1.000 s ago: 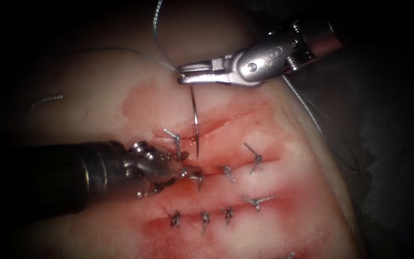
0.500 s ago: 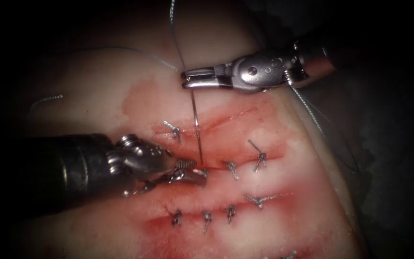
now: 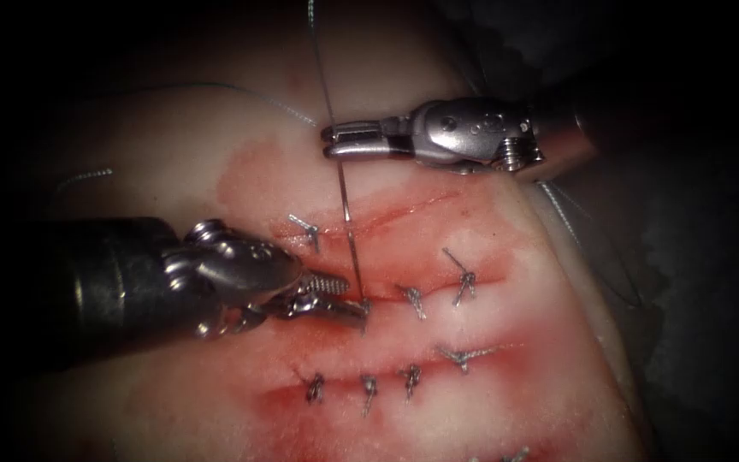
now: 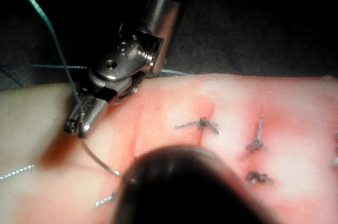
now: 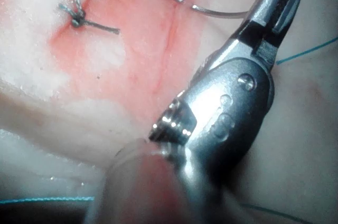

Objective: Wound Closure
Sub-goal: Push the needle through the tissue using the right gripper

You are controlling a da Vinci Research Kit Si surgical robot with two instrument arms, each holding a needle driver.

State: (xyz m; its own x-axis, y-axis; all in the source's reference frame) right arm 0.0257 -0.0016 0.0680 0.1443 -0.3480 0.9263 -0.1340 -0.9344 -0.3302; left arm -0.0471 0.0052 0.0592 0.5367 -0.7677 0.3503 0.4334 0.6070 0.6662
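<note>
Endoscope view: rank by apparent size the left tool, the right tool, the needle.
1. Left tool, though nearer the camera, so unsure.
2. Right tool, holding the needle's rear end.
3. Needle, tip at the cut beside the left tool.

My endoscope looks down on the tissue (image 3: 489, 342) from above and in front, near enough that both my tools come in from the sides. My left wrist camera sits very close behind my left shaft and faces across the tissue toward my right tool (image 4: 84, 121). My right wrist camera looks along its own shaft, closer still. All three views share the needle (image 3: 351, 231) and the knotted stitches (image 3: 464, 278).
</note>
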